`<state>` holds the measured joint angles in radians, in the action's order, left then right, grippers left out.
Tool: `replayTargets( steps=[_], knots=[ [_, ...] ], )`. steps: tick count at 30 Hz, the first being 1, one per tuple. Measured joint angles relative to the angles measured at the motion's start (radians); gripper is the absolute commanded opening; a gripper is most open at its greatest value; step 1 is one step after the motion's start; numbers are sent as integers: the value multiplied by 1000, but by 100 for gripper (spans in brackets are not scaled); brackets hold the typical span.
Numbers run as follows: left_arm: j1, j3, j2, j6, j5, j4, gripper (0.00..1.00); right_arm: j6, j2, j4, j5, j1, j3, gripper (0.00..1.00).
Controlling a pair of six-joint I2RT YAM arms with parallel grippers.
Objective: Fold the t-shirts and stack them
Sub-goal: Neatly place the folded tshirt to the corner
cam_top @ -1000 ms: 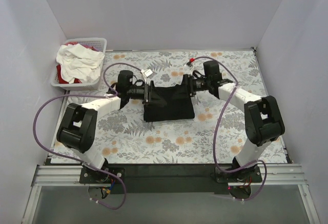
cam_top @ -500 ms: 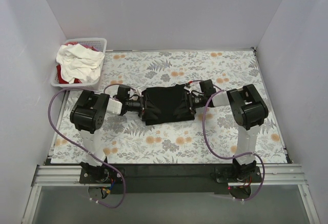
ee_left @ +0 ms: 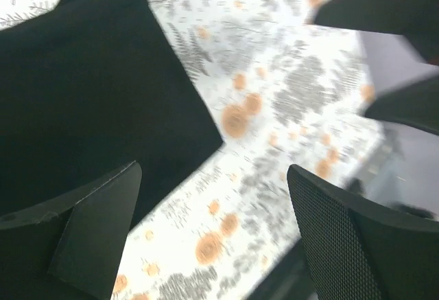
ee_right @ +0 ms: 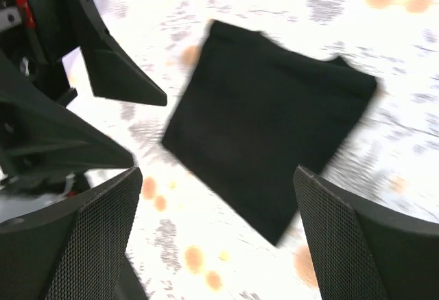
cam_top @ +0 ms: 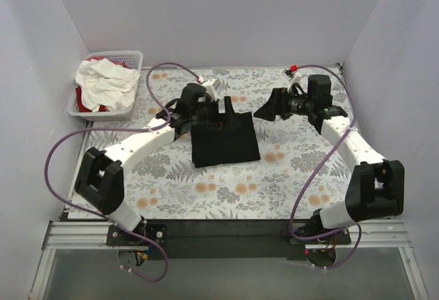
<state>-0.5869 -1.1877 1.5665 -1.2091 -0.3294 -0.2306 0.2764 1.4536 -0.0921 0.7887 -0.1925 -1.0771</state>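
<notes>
A black t-shirt (cam_top: 225, 143) lies folded into a rough square on the flowered table (cam_top: 309, 169). My left gripper (cam_top: 221, 110) hovers over its far edge, jaws open and empty. My right gripper (cam_top: 265, 110) hangs open to the right of that edge, apart from the cloth. The left wrist view is blurred: the black t-shirt (ee_left: 89, 94) fills the upper left, and its corner and tablecloth lie between the open left gripper (ee_left: 214, 173). In the right wrist view the black t-shirt (ee_right: 267, 121) lies beyond the open right gripper (ee_right: 218, 173). White t-shirts (cam_top: 104, 80) and a red one (cam_top: 81, 98) sit in the basket.
A white slotted basket (cam_top: 130, 63) stands at the back left corner of the table. White walls close in the table on the left, back and right. The other arm's fingers (ee_right: 103, 66) show at the left of the right wrist view.
Both grippers have let go of the black t-shirt, opened wide and risen toward the back of the table. The shirt still lies as a folded square.
</notes>
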Motion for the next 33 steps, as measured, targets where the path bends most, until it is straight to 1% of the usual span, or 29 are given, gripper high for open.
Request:
replayTargets(
  steps=[4, 6, 9, 11, 13, 15, 17, 26, 33],
  knots=[
    [-107, -143, 189, 34, 212, -100, 89, -103, -39, -82, -93, 51, 9, 98],
    [-136, -199, 304, 45, 310, -162, 89, -130, -46, -106, -113, 62, 27, 98],
    [-156, -261, 463, 54, 412, -239, 89, -159, -52, -143, -135, 76, 60, 98],
    [-166, -311, 488, 74, 460, -272, 89, -177, -52, -162, -143, 84, 70, 98],
    [-156, -313, 497, 99, 481, -301, 89, -192, -53, -178, -149, 91, 74, 98],
    [-129, -299, 491, 130, 475, -305, 89, -206, -53, -183, -157, 99, 74, 98],
    [-79, -268, 470, 170, 453, -308, 89, -219, -54, -191, -166, 103, 74, 98],
    [235, -110, 348, 472, 393, -426, 89, -254, -42, -214, -184, 112, 63, 98],
    [379, 68, 203, 629, 348, -499, 89, -283, -39, -240, -198, 114, 33, 98]
  ],
)
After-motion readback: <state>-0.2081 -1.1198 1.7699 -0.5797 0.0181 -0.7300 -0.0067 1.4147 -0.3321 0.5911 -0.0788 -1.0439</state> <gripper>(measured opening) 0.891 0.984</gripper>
